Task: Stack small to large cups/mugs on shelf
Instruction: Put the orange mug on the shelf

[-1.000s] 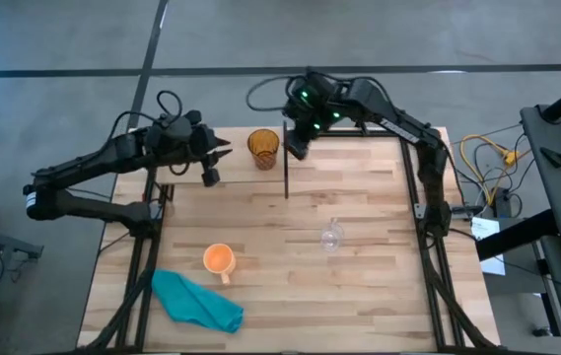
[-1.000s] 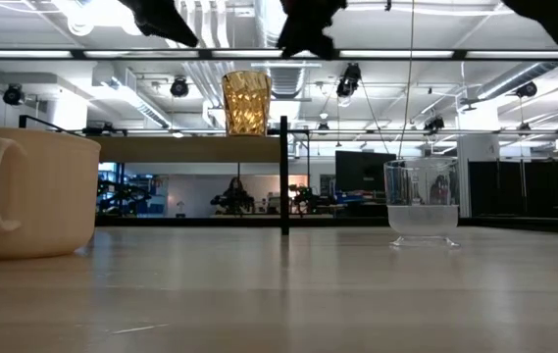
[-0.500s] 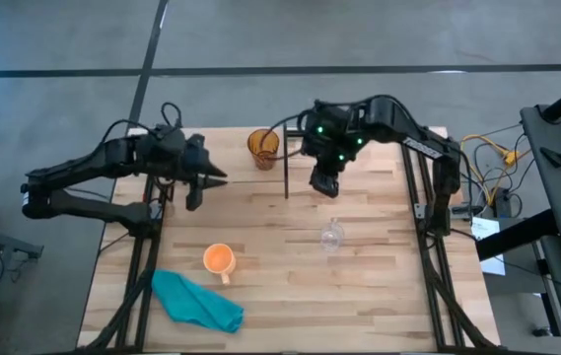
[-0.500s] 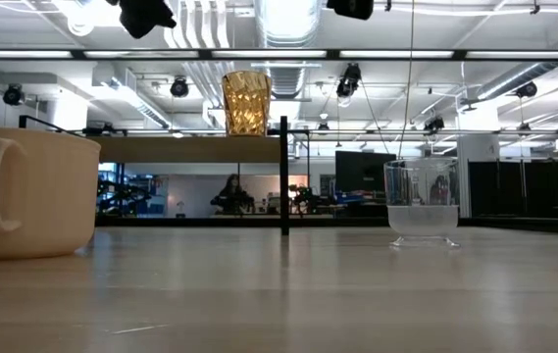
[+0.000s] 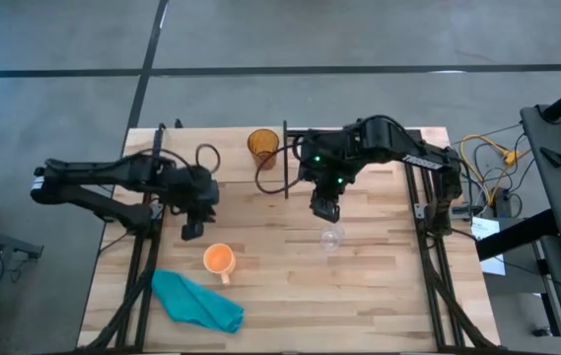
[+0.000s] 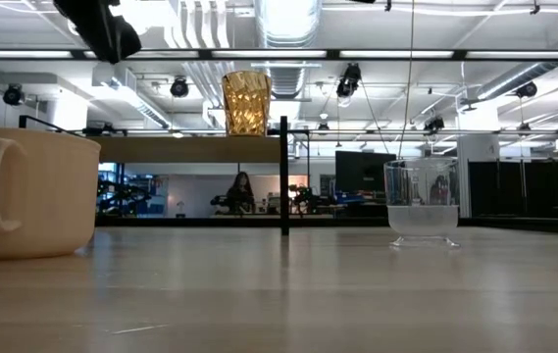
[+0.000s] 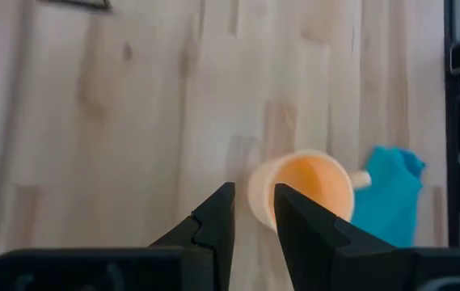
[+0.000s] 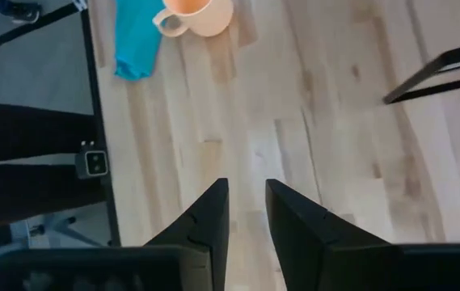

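The amber tumbler [image 5: 263, 146] [image 6: 246, 102] stands upright on the pale shelf board [image 5: 223, 138] [image 6: 185, 149] at the table's far edge. The orange mug [image 5: 219, 259] [image 7: 309, 187] stands on the tabletop, its handle pointing toward the near right. The tiny clear cup [image 5: 331, 237] [image 6: 422, 201] stands right of centre. My left gripper [image 5: 193, 231] [image 7: 254, 200] hovers just far-left of the mug, pointing down, fingers open. My right gripper [image 5: 324, 209] [image 8: 246, 194] hovers just beyond the clear cup, part open. The clear cup does not show in the right wrist view.
A teal cloth [image 5: 196, 301] [image 8: 137, 36] lies crumpled near the near-left corner, close to the mug. A black upright rod [image 5: 286, 163] [image 6: 284, 176] stands at the shelf's right end. Black frame rails [image 5: 418, 187] run along both table sides.
Both arms have left the shelf and swung toward the near edge. The left gripper moved from left of the tumbler toward the orange mug and now points downward. The right gripper moved away from beside the tumbler to a spot just beyond the clear cup. The cups stayed put.
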Robot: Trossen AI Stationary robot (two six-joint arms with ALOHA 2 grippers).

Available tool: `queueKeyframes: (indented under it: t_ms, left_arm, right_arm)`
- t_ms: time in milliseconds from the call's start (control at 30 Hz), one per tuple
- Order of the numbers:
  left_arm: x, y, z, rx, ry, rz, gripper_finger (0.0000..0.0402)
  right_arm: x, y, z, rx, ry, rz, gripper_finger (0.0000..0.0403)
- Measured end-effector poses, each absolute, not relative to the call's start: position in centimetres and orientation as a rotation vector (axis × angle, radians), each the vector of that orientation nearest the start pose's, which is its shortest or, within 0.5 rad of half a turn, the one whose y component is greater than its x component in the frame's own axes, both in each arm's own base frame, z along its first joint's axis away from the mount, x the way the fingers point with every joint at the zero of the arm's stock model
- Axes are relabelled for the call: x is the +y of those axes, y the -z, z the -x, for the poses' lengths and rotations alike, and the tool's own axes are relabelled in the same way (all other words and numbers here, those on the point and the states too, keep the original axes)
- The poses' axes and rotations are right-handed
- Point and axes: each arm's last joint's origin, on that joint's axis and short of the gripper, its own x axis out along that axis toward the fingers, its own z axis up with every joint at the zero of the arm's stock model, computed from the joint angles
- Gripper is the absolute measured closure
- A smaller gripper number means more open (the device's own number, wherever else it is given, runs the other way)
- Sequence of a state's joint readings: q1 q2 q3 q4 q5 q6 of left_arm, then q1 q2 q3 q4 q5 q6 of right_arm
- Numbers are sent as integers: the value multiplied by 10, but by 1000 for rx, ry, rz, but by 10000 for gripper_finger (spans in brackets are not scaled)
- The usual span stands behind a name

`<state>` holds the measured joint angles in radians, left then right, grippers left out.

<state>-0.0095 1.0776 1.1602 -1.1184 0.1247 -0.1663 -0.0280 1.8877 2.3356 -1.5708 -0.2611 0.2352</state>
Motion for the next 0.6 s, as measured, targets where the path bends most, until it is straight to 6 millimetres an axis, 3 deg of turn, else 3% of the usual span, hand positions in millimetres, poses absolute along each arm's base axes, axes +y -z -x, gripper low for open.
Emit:
queueKeyframes:
  t_ms: [200,600]
  left_arm:
    - [-24,-320,-196,1128,29,262,327]
    - [-55,-288,-220,1307,-159,339,327]
  right_arm:
    - [9,-428,-339,1140,-106,-352,329]
    - [13,-428,-339,1141,-119,-342,330]
